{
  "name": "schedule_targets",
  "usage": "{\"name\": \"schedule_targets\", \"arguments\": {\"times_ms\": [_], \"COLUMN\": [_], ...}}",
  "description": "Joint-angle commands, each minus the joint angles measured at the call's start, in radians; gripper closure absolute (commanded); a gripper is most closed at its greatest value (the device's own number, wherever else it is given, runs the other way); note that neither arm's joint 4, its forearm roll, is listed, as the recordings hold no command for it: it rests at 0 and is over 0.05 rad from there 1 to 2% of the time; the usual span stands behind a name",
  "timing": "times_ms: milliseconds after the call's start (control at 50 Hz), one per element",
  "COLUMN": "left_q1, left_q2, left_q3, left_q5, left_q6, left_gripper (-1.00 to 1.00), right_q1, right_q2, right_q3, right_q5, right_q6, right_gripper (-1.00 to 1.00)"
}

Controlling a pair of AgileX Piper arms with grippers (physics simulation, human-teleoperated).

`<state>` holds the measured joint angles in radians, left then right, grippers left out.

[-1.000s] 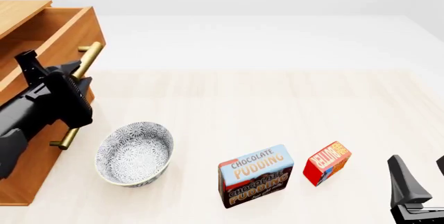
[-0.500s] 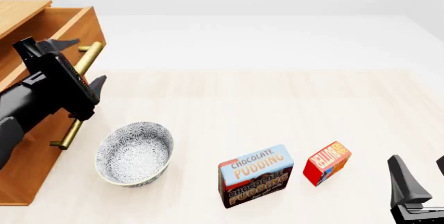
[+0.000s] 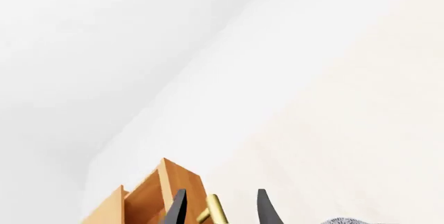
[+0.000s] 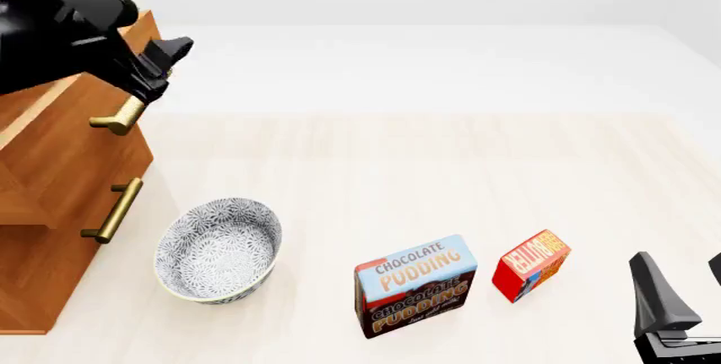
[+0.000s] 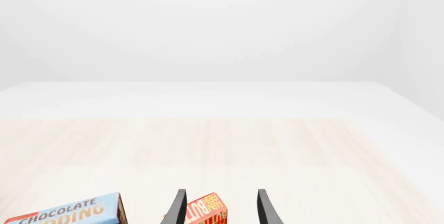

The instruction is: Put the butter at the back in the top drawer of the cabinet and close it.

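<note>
The small red box of butter (image 4: 531, 263) stands on the pale wooden table (image 4: 451, 178), right of the blue-and-brown pudding box (image 4: 414, 285). The left gripper (image 4: 141, 73) hangs unclenched, straddling the pulled-out light-brown top drawer's (image 4: 67, 140) brass handle (image 4: 118, 116). The right gripper (image 5: 219, 208) is likewise spread.

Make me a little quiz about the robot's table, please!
1. True or false: the butter lies inside the top drawer.
2. What stands between the patterned bowl and the butter? A) a cup B) the chocolate pudding box C) a spoon
3. Which gripper is up by the top drawer's brass handle?

Key: 1 false, it stands on the table; 2 B; 3 the left gripper, with its fingers apart.
</note>
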<state>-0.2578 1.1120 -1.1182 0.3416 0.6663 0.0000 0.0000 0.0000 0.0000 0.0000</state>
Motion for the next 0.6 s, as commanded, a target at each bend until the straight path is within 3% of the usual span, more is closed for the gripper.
{"name": "schedule_targets", "arguments": {"times_ms": [20,120,220,440,500,600], "left_q1": [-0.003,0.082,0.107,0.130,0.105,0.137], "left_q2": [0.064,0.052,0.068,0.082,0.127,0.127], "left_q3": [-0.252,-0.319,-0.472,-0.584,-0.670,-0.700], "left_q5": [0.264,0.366,0.510,0.643,0.719,0.749], "left_q6": [-0.237,-0.264,-0.333,-0.472,-0.587,-0.592], "left_gripper": [-1.00,-1.00,-1.00,-1.00,-1.00,-1.00], "right_q1": [0.000,0.000,0.000,0.000,0.000,0.000], "right_q2": [0.000,0.000,0.000,0.000,0.000,0.000], "right_q3": [0.000,0.000,0.000,0.000,0.000,0.000], "right_q5": [0.000,0.000,0.000,0.000,0.000,0.000], "right_q6": [0.000,0.000,0.000,0.000,0.000,0.000], "right_gripper": [-1.00,-1.00,-1.00,-1.00,-1.00,-1.00]}}
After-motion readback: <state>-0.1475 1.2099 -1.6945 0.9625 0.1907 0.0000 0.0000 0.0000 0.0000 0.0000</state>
